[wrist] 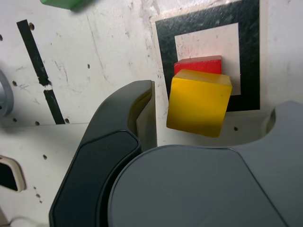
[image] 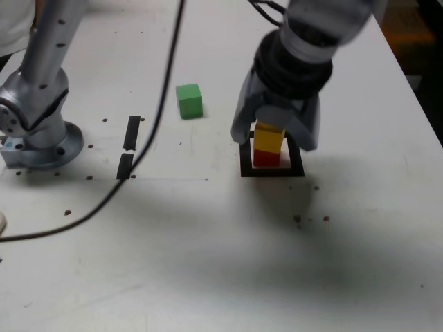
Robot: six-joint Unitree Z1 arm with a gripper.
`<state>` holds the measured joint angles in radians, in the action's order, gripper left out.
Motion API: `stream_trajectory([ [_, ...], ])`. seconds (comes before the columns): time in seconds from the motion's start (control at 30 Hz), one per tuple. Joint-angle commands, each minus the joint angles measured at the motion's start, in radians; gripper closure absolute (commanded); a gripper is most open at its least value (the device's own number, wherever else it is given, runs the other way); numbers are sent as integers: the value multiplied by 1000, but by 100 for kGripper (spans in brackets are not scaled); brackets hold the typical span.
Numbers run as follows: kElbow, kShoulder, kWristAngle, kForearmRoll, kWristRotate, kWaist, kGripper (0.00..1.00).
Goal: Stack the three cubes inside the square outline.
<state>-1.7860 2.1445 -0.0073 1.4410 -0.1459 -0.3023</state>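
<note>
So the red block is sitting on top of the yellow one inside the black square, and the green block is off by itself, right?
Not quite: the yellow block is on top of the red one, as the exterior view shows. The rest is right.

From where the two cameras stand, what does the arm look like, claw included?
The arm is silvery grey with a round base and a black band near the wrist. The claw is smooth grey, with rounded, curved jaws. A thin dark cable crosses the exterior view.
</note>
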Motion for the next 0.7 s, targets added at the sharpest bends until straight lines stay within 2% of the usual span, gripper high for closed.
stream_trajectory([
  [0.0, 57, -91, 13, -35, -4, 6, 0],
  [0.23, 352, -382, 28, -69, -12, 72, 0],
  [0.37, 474, -496, 37, -82, 12, 134, 0],
  [0.53, 552, -544, 39, -124, 43, 201, 0],
  [0.67, 641, -521, 11, -187, 45, 268, 0],
])
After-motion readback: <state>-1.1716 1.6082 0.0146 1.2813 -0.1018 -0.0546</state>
